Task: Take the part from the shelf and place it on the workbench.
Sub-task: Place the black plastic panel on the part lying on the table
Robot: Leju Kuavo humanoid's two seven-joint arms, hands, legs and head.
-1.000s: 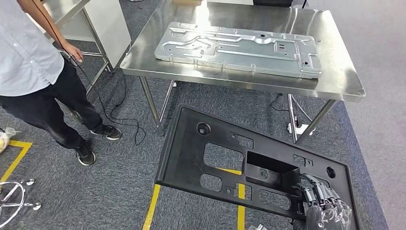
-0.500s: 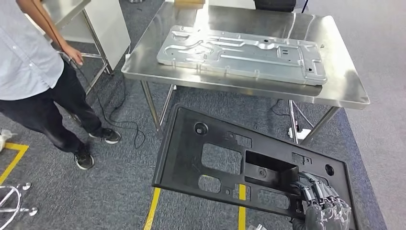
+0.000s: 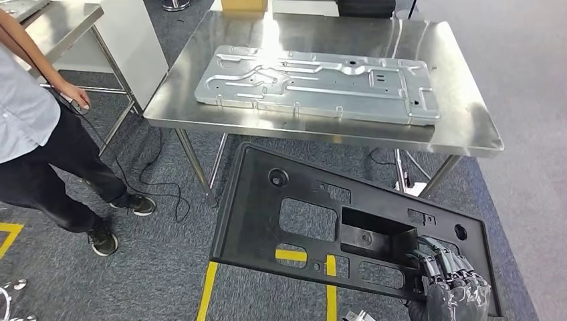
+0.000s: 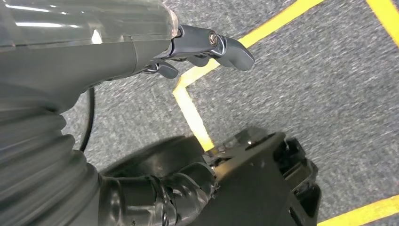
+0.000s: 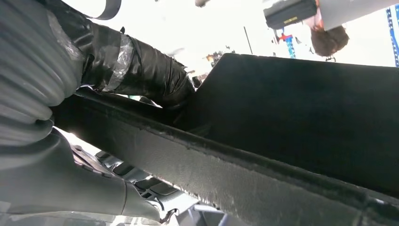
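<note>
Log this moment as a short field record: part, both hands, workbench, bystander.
part: black plastic panel with cut-outs, carried above the carpet, short of the table
right hand: right hand grips the panel's near right edge
left hand: left hand holds nothing, above the carpet with its yellow tape lines
workbench: steel table bearing a stamped metal plate
bystander: person standing at left, beside the table

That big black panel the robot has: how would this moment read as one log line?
right hand: grips black panel at near edge | left hand: holds nothing | panel: over floor, short of workbench | metal plate: on workbench
</note>
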